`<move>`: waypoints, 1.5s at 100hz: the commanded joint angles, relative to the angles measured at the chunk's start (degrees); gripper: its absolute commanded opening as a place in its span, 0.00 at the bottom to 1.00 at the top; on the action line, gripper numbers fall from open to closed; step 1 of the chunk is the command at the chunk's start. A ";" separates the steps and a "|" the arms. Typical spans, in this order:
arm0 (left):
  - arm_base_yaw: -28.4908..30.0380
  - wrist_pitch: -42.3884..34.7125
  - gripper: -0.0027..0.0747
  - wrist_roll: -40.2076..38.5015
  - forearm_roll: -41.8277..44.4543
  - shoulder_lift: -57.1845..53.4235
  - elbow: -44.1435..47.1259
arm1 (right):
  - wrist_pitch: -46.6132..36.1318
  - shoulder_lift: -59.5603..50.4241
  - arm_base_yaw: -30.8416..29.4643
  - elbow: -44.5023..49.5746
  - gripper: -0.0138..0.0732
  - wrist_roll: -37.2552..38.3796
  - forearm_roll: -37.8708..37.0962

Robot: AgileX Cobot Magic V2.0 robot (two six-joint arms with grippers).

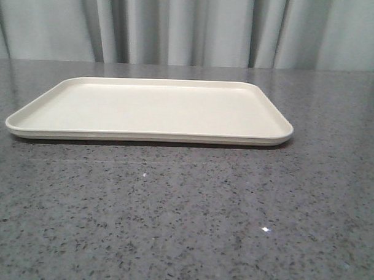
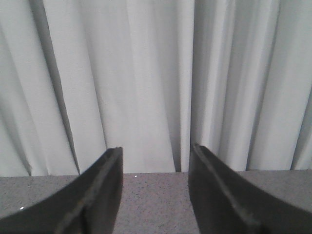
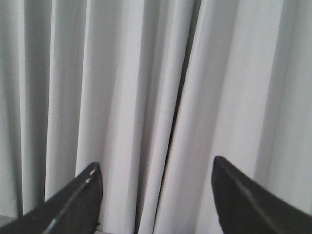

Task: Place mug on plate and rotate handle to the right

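While both pincers (image 2: pixel 155 195) (image 3: pixel 156 200) gape at pale curtains (image 1: pixel 178 29), the plate (image 1: pixel 28 123) lies on speckled, seemingly grey stone (image 1: pixel 184 226).

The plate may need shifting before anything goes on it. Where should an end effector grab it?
Probably pinch the plate's raised rim at the near long edge, coming from the front: it lies flat and is too wide to span.
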 commanded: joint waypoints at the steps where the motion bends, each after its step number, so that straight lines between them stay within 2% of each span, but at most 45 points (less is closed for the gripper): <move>1: 0.08 -0.91 0.46 0.07 2.64 1.99 -4.85 | -3.89 1.60 0.02 -2.50 0.73 -0.57 -0.66; 40: 0.08 15.90 0.47 0.07 17.96 10.83 -19.45 | -4.49 2.58 0.02 -2.50 0.73 -0.57 -0.66; 70: 0.08 29.64 0.47 0.07 21.81 17.88 -21.64 | -5.23 5.56 0.02 -2.50 0.73 -0.57 -0.66; 98: 0.08 29.64 0.47 -0.15 20.88 19.34 -16.93 | -5.11 8.03 0.02 -2.57 0.73 -0.57 -0.66; 150: 0.08 29.64 0.47 -0.15 19.14 19.00 1.95 | -4.82 9.55 0.02 -2.57 0.73 -0.57 -0.66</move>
